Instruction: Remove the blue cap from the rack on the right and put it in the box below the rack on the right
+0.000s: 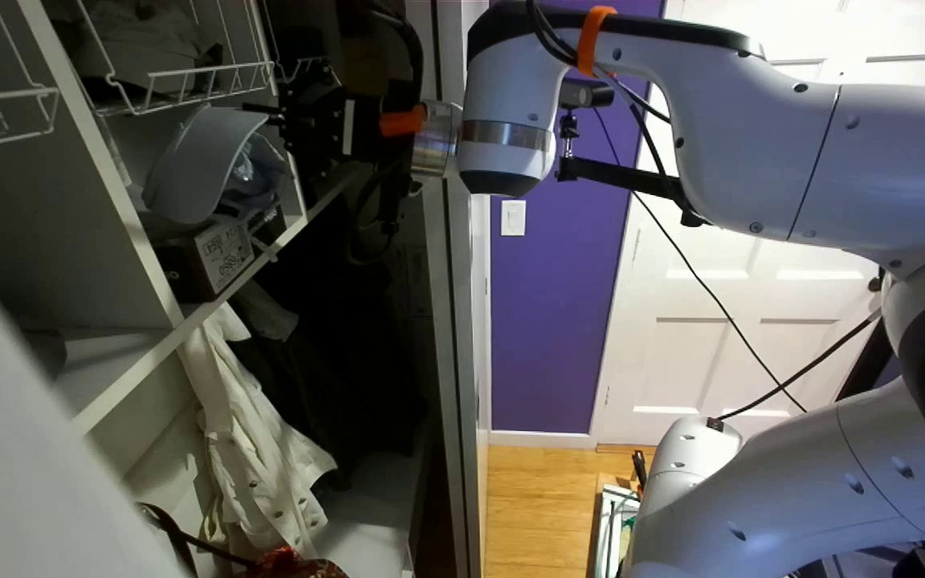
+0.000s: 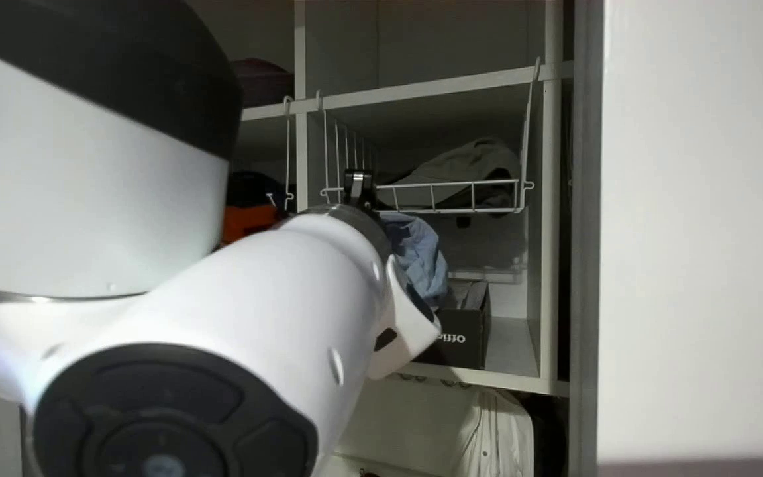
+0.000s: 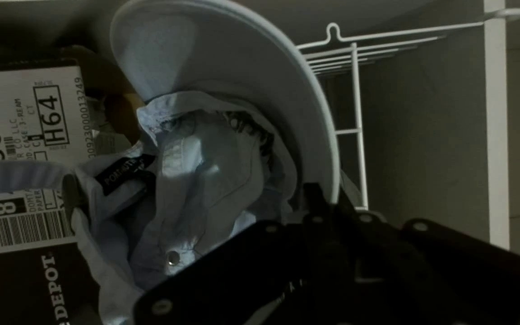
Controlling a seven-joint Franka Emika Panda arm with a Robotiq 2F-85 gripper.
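The blue cap [image 1: 209,164], soft and grey-blue with a curved brim, hangs tilted below the rack [image 1: 209,70]. My gripper [image 3: 327,195] is shut on the edge of its brim, one dark finger on each side. In the wrist view the inside of the cap [image 3: 215,167] faces the camera. Right under the cap, on the shelf, stands the box [image 2: 464,338], dark with a white printed label [image 3: 30,149]. In an exterior view the arm covers the gripper and part of the cap [image 2: 421,258]. Whether the cap touches the box cannot be told.
A pale cloth bundle [image 2: 467,162] lies in the rack, above the cap. Another wire rack [image 1: 1,98] hangs in the neighbouring bay, past a vertical divider [image 1: 101,144]. The shelf edge [image 1: 213,309] runs below the box, with a white garment [image 1: 258,433] hanging underneath.
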